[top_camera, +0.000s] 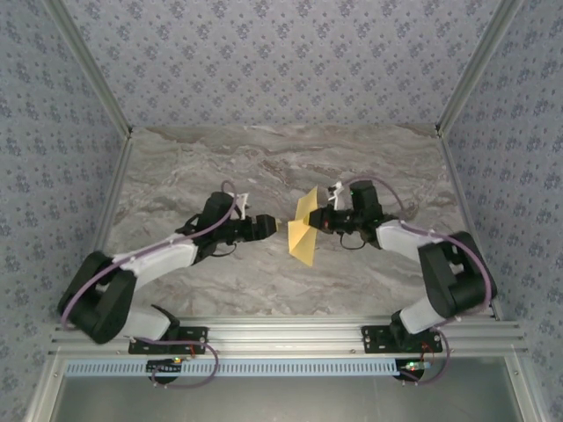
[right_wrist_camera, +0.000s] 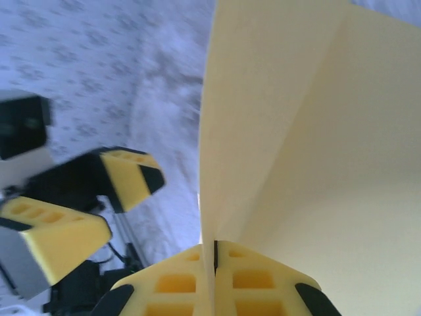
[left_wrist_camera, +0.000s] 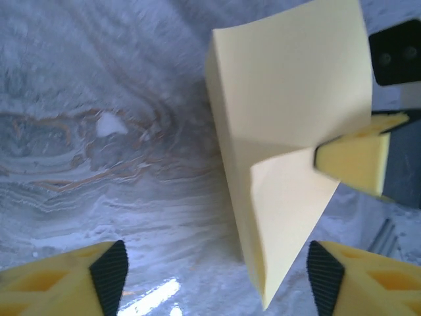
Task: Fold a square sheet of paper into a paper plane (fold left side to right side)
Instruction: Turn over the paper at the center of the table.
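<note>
The square sheet of paper (top_camera: pixel 303 230), creased and partly folded, stands upright over the middle of the desk (top_camera: pixel 264 167), pinched along one edge by the closed right hand (top_camera: pixel 320 220), while the left hand (top_camera: pixel 273 226) hovers just beside it, fingers spread apart.

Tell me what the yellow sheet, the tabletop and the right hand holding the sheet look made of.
Sheet: thin matte paper; it holds sharp creases. Tabletop: grey veined stone or a stone-look laminate, slightly glossy from the glare. Right hand: apparently rigid yellow plastic with moulded cells, black tips.
</note>
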Robot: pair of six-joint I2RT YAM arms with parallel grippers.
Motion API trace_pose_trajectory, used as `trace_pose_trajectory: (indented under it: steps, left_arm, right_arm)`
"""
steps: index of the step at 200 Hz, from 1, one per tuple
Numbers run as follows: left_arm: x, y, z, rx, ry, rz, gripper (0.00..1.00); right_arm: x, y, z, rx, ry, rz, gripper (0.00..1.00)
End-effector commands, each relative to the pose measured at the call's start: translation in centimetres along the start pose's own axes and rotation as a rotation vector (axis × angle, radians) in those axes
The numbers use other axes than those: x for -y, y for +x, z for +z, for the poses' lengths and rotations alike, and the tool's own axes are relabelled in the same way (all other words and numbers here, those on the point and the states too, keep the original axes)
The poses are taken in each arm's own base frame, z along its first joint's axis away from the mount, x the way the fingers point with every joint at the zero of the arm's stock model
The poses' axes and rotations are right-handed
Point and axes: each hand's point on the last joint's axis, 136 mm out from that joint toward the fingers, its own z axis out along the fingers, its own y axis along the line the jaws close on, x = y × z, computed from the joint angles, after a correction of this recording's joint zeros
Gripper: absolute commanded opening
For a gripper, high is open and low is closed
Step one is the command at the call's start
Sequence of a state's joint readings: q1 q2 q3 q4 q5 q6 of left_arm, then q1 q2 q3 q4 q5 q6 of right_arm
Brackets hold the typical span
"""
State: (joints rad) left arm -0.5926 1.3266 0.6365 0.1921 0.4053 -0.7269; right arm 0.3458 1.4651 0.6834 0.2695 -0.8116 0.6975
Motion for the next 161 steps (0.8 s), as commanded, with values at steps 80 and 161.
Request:
trace_pose_trajectory:
  steps: [80,161]
  left_arm:
    - [14.4,-4.4,-8.8,0.213,0.522,0.084,0.85]
    - [17.3,-4.0,-9.6,0.223,0.615,0.114,0.31]
  right_arm:
    - [-18.8,-1.5,-6.6,0.095,-0.380,-0.310,0.05]
    - [-20.7,-1.0,-6.0,0.104,-0.415,-0.302,0.11]
